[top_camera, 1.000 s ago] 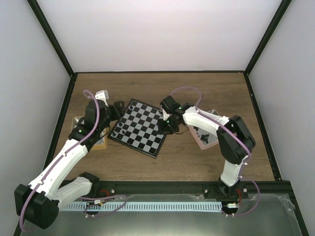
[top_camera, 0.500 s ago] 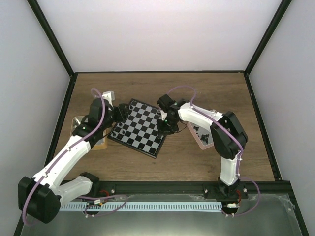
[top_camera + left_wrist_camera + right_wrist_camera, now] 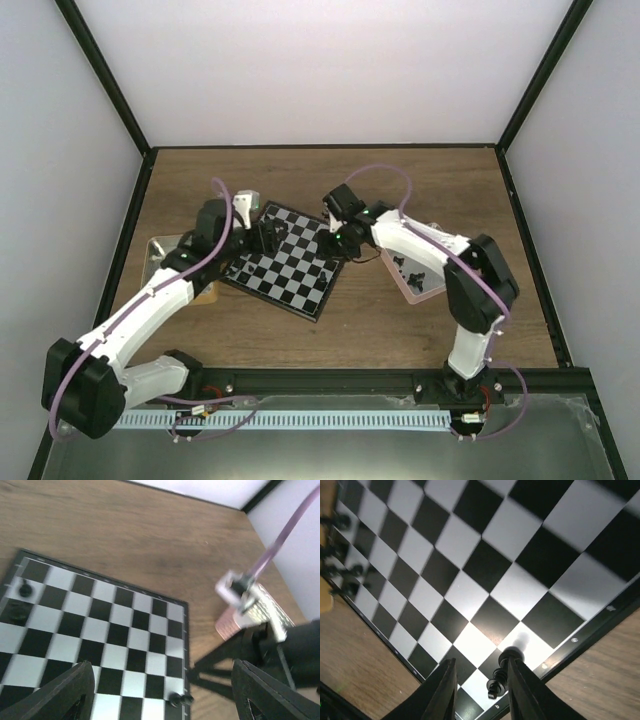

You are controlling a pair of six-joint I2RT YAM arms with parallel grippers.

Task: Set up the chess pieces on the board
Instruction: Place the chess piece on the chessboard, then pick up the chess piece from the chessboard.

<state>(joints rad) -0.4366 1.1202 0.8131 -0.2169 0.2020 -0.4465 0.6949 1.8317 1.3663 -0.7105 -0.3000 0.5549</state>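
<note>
Your two white arms rise from the bottom edge of the overhead view and lean in over the flat chessboard (image 3: 290, 268) of black and pale grey checks, which lies turned like a diamond at the middle of the brown wooden table (image 3: 420, 180). Just right of it, the pink square tray (image 3: 428, 291) holds a scatter of black pieces (image 3: 412, 270). At the left, a tan square tray (image 3: 158, 248) lies mostly hidden under the left arm. Your left gripper (image 3: 162, 662) hangs over the board's upper-left part, fingers spread wide with nothing between them. Your right gripper (image 3: 482, 662) sits low at the board's right corner with its fingers a narrow gap apart. One tiny black chess piece stands at that corner and shows in the gap, close against the right-hand finger — whether they touch you cannot tell. More dark figures (image 3: 340, 545) line the board's opposite edge, blurred, in the upper left of the right wrist view.
</note>
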